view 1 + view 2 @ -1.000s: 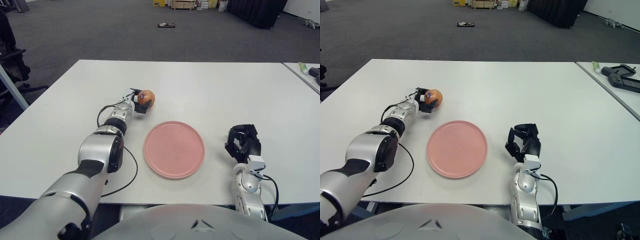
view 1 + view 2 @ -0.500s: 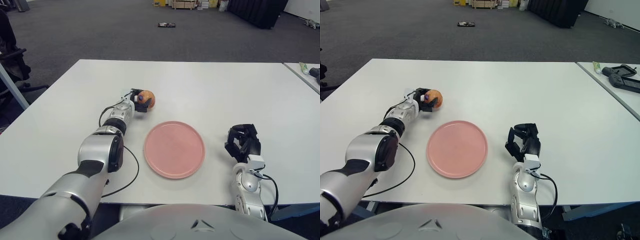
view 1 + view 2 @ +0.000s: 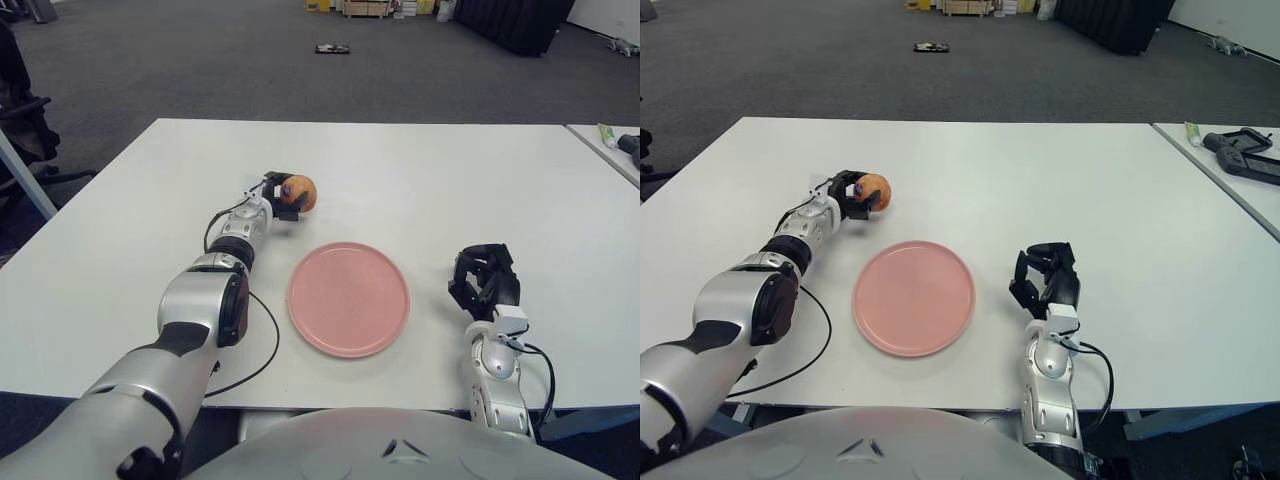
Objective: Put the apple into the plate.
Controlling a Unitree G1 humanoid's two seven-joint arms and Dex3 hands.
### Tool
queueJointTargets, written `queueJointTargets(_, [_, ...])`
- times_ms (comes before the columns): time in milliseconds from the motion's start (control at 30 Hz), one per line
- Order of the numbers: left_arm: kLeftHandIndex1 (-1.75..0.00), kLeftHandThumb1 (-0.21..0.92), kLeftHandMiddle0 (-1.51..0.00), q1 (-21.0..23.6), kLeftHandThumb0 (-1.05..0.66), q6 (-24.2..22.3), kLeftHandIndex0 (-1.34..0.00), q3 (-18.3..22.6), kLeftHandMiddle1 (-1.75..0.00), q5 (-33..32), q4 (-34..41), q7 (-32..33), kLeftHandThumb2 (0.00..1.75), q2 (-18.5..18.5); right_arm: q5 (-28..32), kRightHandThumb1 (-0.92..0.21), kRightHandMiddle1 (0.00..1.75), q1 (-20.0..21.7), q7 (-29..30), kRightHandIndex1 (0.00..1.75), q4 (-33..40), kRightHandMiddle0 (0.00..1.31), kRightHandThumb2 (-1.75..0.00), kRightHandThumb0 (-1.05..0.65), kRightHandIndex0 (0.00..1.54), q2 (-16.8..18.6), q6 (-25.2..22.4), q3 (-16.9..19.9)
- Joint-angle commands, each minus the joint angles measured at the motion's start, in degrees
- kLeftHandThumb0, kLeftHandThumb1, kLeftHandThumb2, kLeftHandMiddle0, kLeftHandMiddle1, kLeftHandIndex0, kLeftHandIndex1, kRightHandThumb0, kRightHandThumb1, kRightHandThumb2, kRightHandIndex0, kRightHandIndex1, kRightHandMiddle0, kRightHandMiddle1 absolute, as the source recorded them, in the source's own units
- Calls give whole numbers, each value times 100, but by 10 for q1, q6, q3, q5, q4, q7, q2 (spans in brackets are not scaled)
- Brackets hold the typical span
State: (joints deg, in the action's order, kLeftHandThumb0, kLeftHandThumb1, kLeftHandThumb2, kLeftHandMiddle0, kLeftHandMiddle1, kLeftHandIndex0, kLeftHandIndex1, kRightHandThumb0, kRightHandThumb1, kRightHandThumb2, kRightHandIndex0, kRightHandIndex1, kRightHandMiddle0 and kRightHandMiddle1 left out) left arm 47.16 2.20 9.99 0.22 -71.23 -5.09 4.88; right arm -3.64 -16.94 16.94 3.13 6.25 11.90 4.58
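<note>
An orange-red apple (image 3: 302, 192) is held beyond the pink plate (image 3: 348, 298) and to its left, just above the white table (image 3: 420, 180). My left hand (image 3: 284, 197) is stretched out along the table with its black fingers (image 3: 855, 192) curled around the apple's left side. The plate holds nothing. My right hand (image 3: 484, 283) shows to the right of the plate, near the table's front edge, with fingers curled and nothing in them.
A second table (image 3: 1230, 160) at the far right carries a dark device (image 3: 1244, 150) and a small green-capped tube (image 3: 1192, 133). A black cable (image 3: 262, 340) loops beside my left forearm. Grey carpet floor lies beyond the table.
My left hand and the apple have shifted slightly farther from me and a bit right, and the fingers have closed more tightly on it. The right hand stays put.
</note>
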Motion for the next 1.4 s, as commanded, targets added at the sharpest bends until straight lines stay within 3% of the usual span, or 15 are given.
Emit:
queueJointTargets(0, [-175, 20, -132, 3, -51, 16, -70, -5, -175, -10, 39, -19, 146, -5, -4, -69, 175, 13, 1, 134, -6, 33, -84, -38, 59, 3, 0, 1])
queueJointTargets(167, [-175, 20, -132, -8, -51, 17, -70, -15, -175, -9, 80, -32, 146, -8, -7, -69, 175, 15, 2, 134, -9, 33, -84, -38, 58, 2, -4, 2])
queueJointTargets(433, [-175, 22, -132, -91, -51, 35, -69, -58, -175, -4, 261, -69, 144, -24, -14, -69, 175, 21, 3, 135, -18, 33, -85, -38, 58, 1, 8, 0])
queueJointTargets(567, [-175, 22, -132, -147, -51, 23, -69, -93, -175, 8, 385, -82, 144, -25, -14, -68, 175, 21, 3, 135, -16, 34, -86, -38, 59, 2, -1, 1])
queueJointTargets(700, [-175, 21, -132, -217, -51, -15, -69, -144, -175, 39, 563, -100, 145, -6, -19, -68, 175, 23, 6, 135, -19, 34, -87, -38, 58, 4, 0, 0])
queueJointTargets(833, [-175, 20, -133, -243, -51, -28, -70, -168, -175, 54, 619, -118, 146, 8, -21, -67, 175, 24, 6, 136, -20, 34, -88, -38, 58, 4, 0, -1])
queueJointTargets(967, [-175, 18, -134, -298, -52, -43, -72, -199, -175, 59, 717, -140, 148, 15, -18, -66, 175, 25, 3, 136, -22, 35, -88, -38, 58, 4, 3, -1])
queueJointTargets(1100, [-175, 17, -135, -333, -53, -41, -73, -219, -175, 48, 757, -171, 150, 32, -19, -66, 175, 26, 3, 136, -24, 35, -89, -38, 58, 4, 5, -2])
queueJointTargets(1367, [-175, 16, -135, -382, -53, 49, -74, -268, -175, 76, 789, -208, 151, 83, -16, -66, 175, 24, 2, 136, -22, 35, -89, -38, 58, 5, -3, -1])
